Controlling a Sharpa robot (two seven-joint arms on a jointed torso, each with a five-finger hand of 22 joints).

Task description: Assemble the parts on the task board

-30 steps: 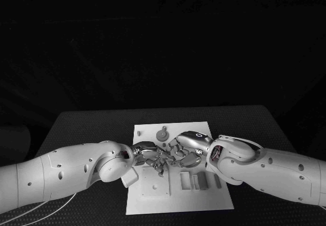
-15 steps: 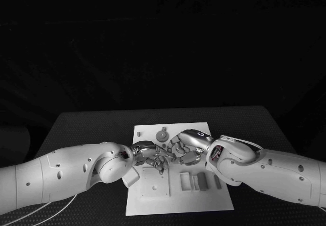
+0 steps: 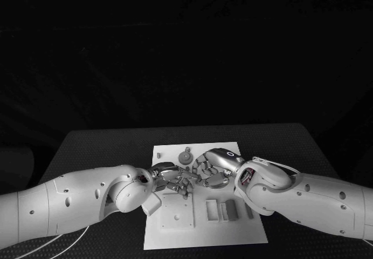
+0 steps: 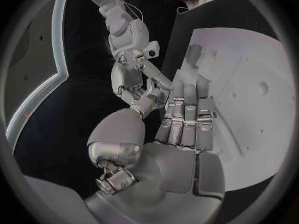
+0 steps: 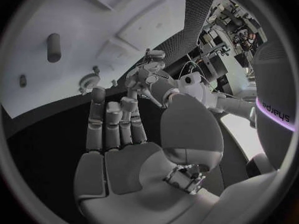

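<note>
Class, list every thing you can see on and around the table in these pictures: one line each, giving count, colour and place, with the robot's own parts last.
Table: one, black, under everything.
Task board: one, white, mid-table.
Round part: one, grey, far end of the board.
Upright blocks: a few, pale, near right of the board.
Left hand: one, silver, over the board's middle, meeting the right hand.
Right hand: one, silver, over the board's middle.
What the fingers hold cannot be told.

We count one white board (image 3: 175, 229) on one black table (image 3: 93, 145). On the board we see one round disc (image 3: 186, 155), several small pegs (image 3: 187, 147), and three upright blocks (image 3: 226, 209). Two hands (image 3: 172, 175) (image 3: 214, 170) meet above it.
</note>
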